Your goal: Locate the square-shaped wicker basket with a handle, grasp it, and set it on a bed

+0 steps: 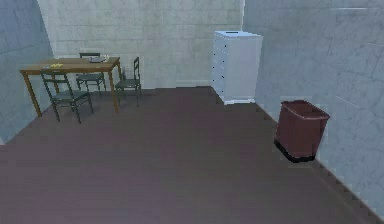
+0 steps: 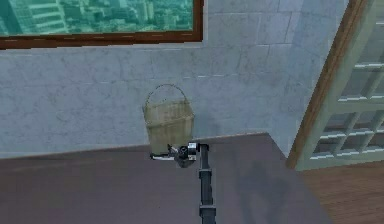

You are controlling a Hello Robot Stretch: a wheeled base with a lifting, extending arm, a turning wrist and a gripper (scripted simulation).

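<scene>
wall picture (image 2: 95,18): cut by arm side view's top and left edges; greenish cityscape inside, details blurred
glazed frame (image 2: 352,100): cut by right and top edges; door or window, cannot tell
arm (image 2: 206,192): lower end runs off bottom edge
gripper (image 2: 166,155): fingers too small to resolve; cannot tell whether it holds anything
wicker basket (image 2: 168,118): base partly behind gripper; on floor or lifted, cannot tell
table (image 1: 40,72): yellowish blob (image 1: 57,65) and grey blob (image 1: 96,60) on top, too small to name
far chair (image 1: 90,82): partly hidden behind table
bin (image 1: 302,130): inside hidden by its walls
</scene>
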